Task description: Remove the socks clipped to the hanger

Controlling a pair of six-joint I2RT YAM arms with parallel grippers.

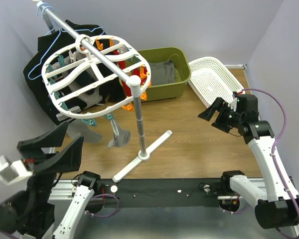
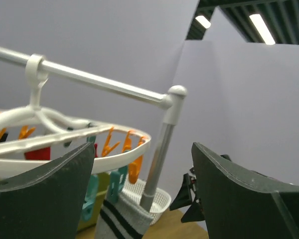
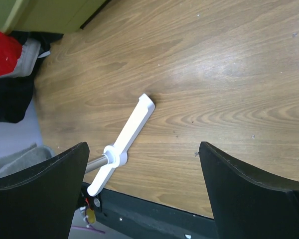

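Observation:
The white oval lattice hanger point(image 1: 92, 74) hangs from a metal rail, ringed with orange and teal pegs. A grey sock point(image 1: 118, 137) dangles from its near rim, and another grey piece point(image 1: 88, 132) hangs to its left. A red sock point(image 1: 124, 63) shows at the far side. My left gripper point(image 1: 55, 144) is open and empty, below and left of the hanger. In the left wrist view a grey black-striped sock point(image 2: 118, 223) hangs from a teal peg point(image 2: 116, 181) under the hanger rim point(image 2: 114, 155), between my open fingers point(image 2: 143, 164). My right gripper point(image 1: 213, 112) is open and empty over the table.
The rail's upright pole point(image 1: 138, 119) stands on a white cross foot point(image 3: 125, 142). A green bin point(image 1: 182, 74) holding grey cloth and a white basket point(image 1: 214, 79) sit at the back right. A black garment point(image 1: 37, 74) hangs behind the hanger.

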